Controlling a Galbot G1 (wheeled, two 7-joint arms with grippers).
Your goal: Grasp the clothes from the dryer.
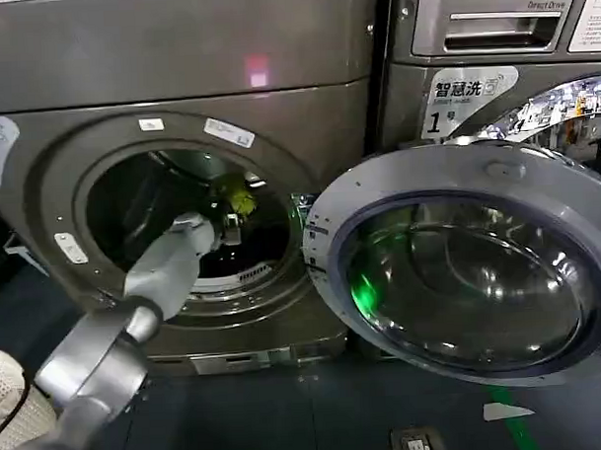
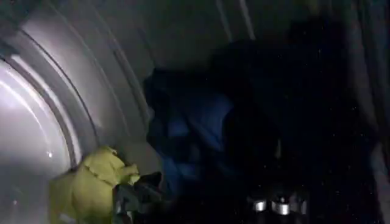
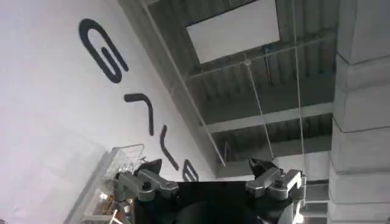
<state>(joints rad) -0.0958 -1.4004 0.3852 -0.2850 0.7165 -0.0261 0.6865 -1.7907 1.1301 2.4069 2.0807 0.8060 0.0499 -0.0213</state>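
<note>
Left claw (image 1: 224, 226), reaching deep through the dryer (image 1: 177, 81) porthole, sits just at 7 o'clock of the yellow-green clothes (image 1: 236, 197); it is open, not pinching them. Navy fabric (image 2: 201, 122) lies behind. Right claw (image 3: 210, 176) is spread, pointing at the ceiling.

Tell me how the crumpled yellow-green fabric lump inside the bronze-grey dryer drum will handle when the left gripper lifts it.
The yellow-green fabric lump shows soft folds, so it will probably sag and drape rather than hold shape. It looks small and thin, so likely light. It lies against the dark navy blue fabric, which may drag along. The left gripper is inside the dryer.
</note>
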